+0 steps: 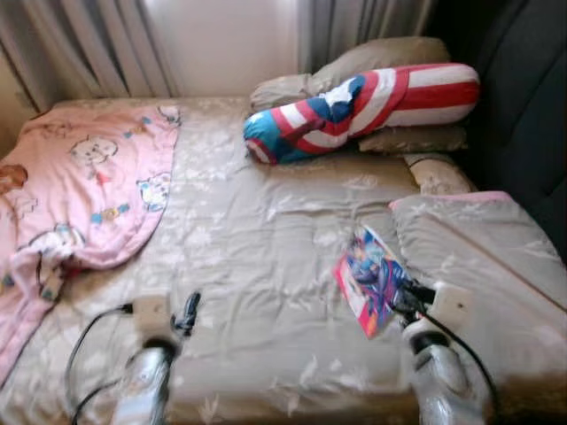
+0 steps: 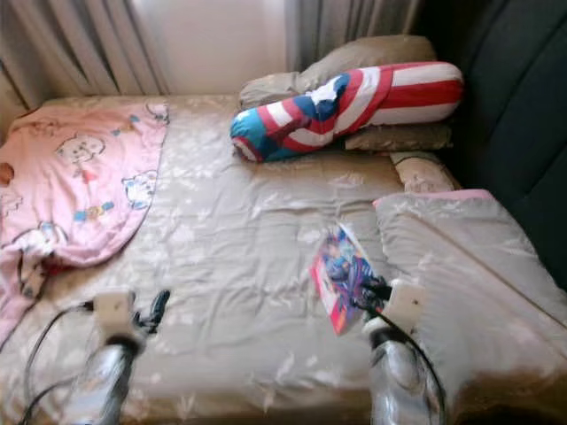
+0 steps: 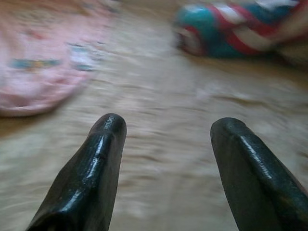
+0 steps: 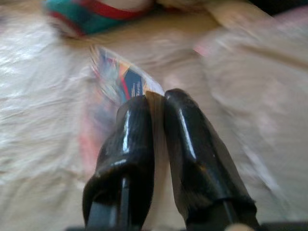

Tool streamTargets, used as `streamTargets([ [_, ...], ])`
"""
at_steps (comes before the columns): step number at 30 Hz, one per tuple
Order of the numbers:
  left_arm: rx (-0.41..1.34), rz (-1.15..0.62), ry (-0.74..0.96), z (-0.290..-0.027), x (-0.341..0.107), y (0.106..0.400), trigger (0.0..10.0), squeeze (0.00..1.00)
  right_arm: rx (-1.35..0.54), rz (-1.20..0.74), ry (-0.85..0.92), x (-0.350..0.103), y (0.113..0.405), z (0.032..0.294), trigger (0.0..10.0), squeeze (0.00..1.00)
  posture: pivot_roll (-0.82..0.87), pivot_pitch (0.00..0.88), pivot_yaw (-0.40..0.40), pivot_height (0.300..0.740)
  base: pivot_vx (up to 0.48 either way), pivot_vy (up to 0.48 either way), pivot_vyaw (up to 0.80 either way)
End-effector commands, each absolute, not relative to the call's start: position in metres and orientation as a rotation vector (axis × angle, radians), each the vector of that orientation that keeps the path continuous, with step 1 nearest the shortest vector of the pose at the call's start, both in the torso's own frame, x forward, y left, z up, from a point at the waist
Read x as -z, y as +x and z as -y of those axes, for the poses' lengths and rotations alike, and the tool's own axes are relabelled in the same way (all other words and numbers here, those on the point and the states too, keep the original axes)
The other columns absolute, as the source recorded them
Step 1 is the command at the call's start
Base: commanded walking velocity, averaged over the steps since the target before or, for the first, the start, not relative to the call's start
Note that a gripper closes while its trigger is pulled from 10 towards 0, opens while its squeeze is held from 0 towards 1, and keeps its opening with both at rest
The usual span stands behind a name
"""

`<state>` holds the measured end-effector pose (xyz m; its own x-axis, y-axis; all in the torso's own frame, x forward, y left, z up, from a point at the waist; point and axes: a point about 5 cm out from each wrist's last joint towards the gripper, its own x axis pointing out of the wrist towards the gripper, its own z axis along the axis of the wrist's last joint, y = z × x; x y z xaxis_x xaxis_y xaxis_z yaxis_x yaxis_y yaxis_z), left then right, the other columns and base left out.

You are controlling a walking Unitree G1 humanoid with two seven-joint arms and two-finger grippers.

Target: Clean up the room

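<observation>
Picking the comic book up off the bed

The right gripper (image 1: 400, 299) jaws pinch the comic book (image 1: 370, 276); the left gripper (image 3: 166, 127) jaws are wide. Next, lift it and find its place.

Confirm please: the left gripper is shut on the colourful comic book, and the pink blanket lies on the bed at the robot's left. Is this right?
Not quite. The right gripper is shut on the comic book, as the right wrist view shows; the left gripper is open above the bed. The pink blanket does lie at the robot's left.
</observation>
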<state>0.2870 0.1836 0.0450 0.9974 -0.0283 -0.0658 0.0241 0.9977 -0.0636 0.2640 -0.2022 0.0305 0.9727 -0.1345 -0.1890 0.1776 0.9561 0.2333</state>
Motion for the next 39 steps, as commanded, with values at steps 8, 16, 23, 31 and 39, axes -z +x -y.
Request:
streamTargets([
  [8, -0.048, -0.145, -0.051, -0.206, -0.028, 0.270, 10.0, 0.00, 0.110, -0.130, 0.269, -0.039, 0.271, 0.186, 10.0, 0.00, -0.02, 0.060, -0.023, 0.740, 0.000, 0.000, 0.00],
  [16, -0.042, -0.125, -0.050, -0.204, -0.033, 0.272, 10.0, 0.00, 0.105, -0.123, 0.272, -0.040, 0.272, 0.185, 10.0, 0.00, -0.03, 0.060, -0.021, 0.740, 0.000, 0.000, 0.00],
  [23, -0.043, -0.069, -0.045, -0.205, -0.047, 0.278, 10.0, 0.00, 0.086, -0.110, 0.257, -0.042, 0.273, 0.184, 10.0, 0.00, -0.03, 0.060, -0.019, 0.740, 0.000, 0.000, 0.00],
  [31, -0.033, -0.046, -0.044, -0.203, -0.053, 0.280, 10.0, 0.00, 0.052, -0.110, 0.225, -0.043, 0.275, 0.180, 10.0, 0.00, -0.03, 0.059, -0.017, 0.740, 0.000, 0.000, 0.00],
  [39, -0.040, -0.043, -0.043, -0.205, -0.055, 0.280, 10.0, 0.00, 0.055, -0.115, 0.197, -0.044, 0.277, 0.180, 10.0, 0.00, -0.03, 0.048, -0.014, 0.712, 0.000, 0.000, 0.00],
])
